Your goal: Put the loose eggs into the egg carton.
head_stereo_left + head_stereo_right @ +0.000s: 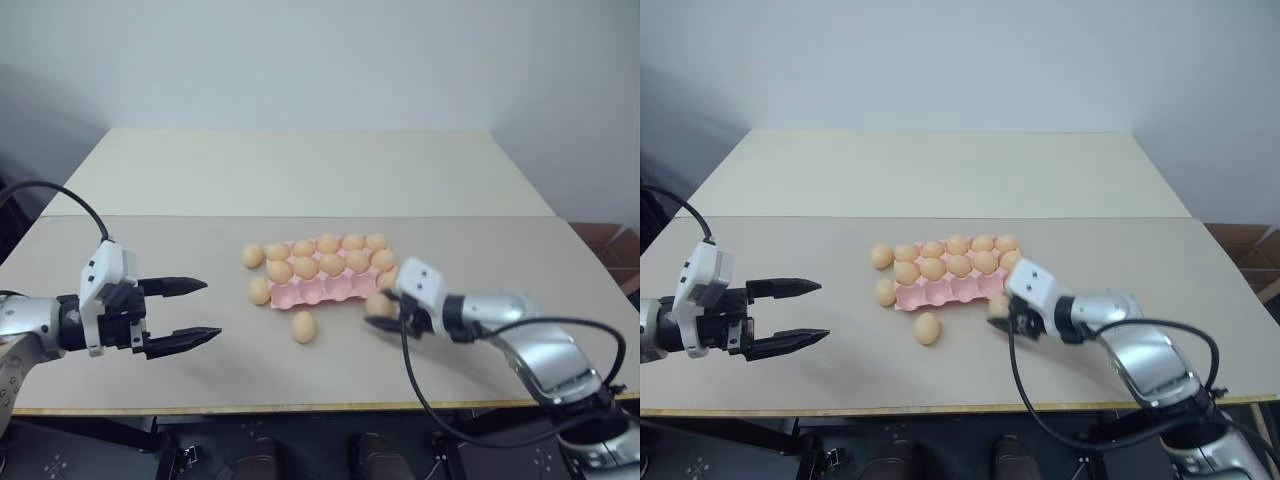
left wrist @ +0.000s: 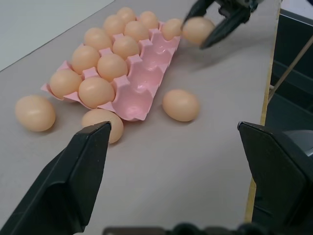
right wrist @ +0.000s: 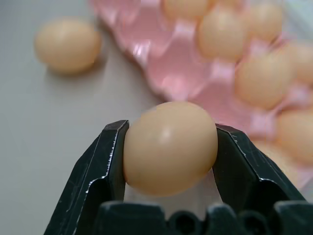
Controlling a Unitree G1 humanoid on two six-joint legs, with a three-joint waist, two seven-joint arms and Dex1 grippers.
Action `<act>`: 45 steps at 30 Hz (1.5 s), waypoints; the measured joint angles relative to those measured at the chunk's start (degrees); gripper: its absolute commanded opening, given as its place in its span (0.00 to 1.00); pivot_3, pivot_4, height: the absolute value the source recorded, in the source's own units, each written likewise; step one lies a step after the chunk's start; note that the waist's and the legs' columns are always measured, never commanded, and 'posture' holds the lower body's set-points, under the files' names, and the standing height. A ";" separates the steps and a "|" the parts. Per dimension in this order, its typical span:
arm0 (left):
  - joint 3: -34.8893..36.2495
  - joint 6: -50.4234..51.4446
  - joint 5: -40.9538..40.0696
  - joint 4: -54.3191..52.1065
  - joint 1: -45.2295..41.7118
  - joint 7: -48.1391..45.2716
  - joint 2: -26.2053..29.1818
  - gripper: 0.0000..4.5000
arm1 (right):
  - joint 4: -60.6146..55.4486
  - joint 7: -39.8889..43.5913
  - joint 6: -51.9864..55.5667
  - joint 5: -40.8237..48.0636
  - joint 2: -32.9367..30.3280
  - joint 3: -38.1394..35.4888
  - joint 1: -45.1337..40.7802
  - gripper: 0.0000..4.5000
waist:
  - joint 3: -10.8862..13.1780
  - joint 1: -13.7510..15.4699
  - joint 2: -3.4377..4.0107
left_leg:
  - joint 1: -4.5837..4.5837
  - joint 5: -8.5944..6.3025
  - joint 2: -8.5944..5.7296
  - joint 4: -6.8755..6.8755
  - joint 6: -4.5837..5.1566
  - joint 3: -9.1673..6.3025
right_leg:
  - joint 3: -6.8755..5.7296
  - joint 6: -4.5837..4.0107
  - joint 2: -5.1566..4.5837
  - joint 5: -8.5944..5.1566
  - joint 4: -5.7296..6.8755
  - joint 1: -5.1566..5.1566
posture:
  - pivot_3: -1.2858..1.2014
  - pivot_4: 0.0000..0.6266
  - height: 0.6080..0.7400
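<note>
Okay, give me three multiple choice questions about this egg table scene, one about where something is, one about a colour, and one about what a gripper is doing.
1. Where does the egg carton sit?
A. on the table, between the two arms
B. on the floor
C. in the left gripper

2. What colour is the carton?
A. grey
B. pale pink
C. blue

3. What is the right gripper doing?
A. hanging open
B. shut on an egg
C. gripping the carton

Answers: 1 A, the head views show it on the table between the arms. 2 B, its bare cups are pink. 3 B, its fingers clamp an egg from both sides, while the left gripper stands open.
</note>
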 measured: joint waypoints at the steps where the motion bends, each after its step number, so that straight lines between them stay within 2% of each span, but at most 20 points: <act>1: 0.02 0.00 0.02 0.03 -0.06 0.05 0.00 1.00 | 0.57 -0.13 -0.07 -0.24 0.58 0.22 -1.43 0.52 | -0.03 -0.06 -0.05 | 0.00 0.00 0.01 -0.01 0.00 -0.01 | -0.03 0.02 0.01 0.01 0.00 0.00 | 0.52 0.24 1.00; 8: 0.12 -0.01 0.04 -0.34 -0.04 0.99 -0.09 1.00 | 9.97 -3.08 -0.73 -6.11 3.74 5.14 -3.64 0.52 | -0.11 -0.06 -0.19 | -0.14 0.00 -0.04 0.02 0.00 0.02 | -0.02 0.11 -0.07 0.08 -0.06 -0.02 | 0.52 0.24 1.00; 14: 0.24 -0.01 0.03 -1.07 0.07 1.36 -0.56 1.00 | 10.86 -4.65 -1.12 -6.65 5.47 3.69 -4.07 0.96 | -0.11 -0.22 -0.19 | -0.11 0.00 0.00 0.02 0.00 0.01 | -0.02 0.12 -0.02 0.09 0.00 -0.05 | 0.52 0.24 1.00; 15: 0.25 -0.01 0.03 -1.08 0.07 1.38 -0.63 1.00 | 10.34 -4.52 -0.87 -5.96 5.48 2.57 -4.03 1.00 | -0.11 -0.22 -0.19 | -0.12 0.00 0.00 0.02 0.00 0.01 | -0.02 0.13 -0.02 0.09 0.00 -0.05 | 0.52 0.24 1.00; 21: 0.71 -0.05 0.00 -0.55 0.09 1.24 -0.71 1.00 | 2.08 1.99 -0.04 3.93 0.47 -9.02 -1.98 1.00 | -0.12 0.18 -0.19 | -0.14 0.00 -0.01 0.01 0.00 0.01 | -0.05 0.13 -0.04 0.09 -0.05 -0.03 | 0.52 0.24 1.00; 27: 5.26 -1.50 -0.22 3.14 3.50 -2.51 -0.71 1.00 | 1.92 17.76 -7.44 14.18 -8.91 -25.06 11.71 1.00 | -0.12 0.74 -0.20 | -0.11 0.00 0.00 0.00 0.00 0.03 | -0.04 0.00 -0.04 0.00 -0.09 -0.03 | 0.52 0.24 1.00; 31: 8.64 -3.41 0.26 6.75 6.09 -6.24 -0.42 1.00 | 2.89 27.37 -12.12 18.05 -14.06 -31.57 18.45 1.00 | -0.13 0.27 -0.21 | 0.17 -0.01 0.05 0.00 0.00 0.06 | 0.00 -0.22 -0.02 -0.13 -0.05 0.16 | 0.52 0.24 1.00; 34: 9.87 -3.93 0.49 8.05 7.17 -7.56 0.09 1.00 | 4.73 30.61 -15.76 18.13 -14.91 -33.28 21.07 1.00 | -0.13 0.18 -0.21 | 0.35 -0.02 0.05 0.00 -0.02 0.07 | -0.01 -0.22 -0.05 -0.13 -0.07 0.34 | 0.52 0.24 1.00; 45: 7.73 -3.95 1.02 6.60 6.80 -6.27 -0.62 1.00 | 4.93 28.76 -16.97 19.22 -14.89 -32.24 20.00 1.00 | -0.13 0.39 -0.21 | 0.29 -0.07 0.06 -0.03 -0.11 0.10 | 0.00 -0.24 -0.05 -0.15 -0.11 0.31 | 0.52 0.24 1.00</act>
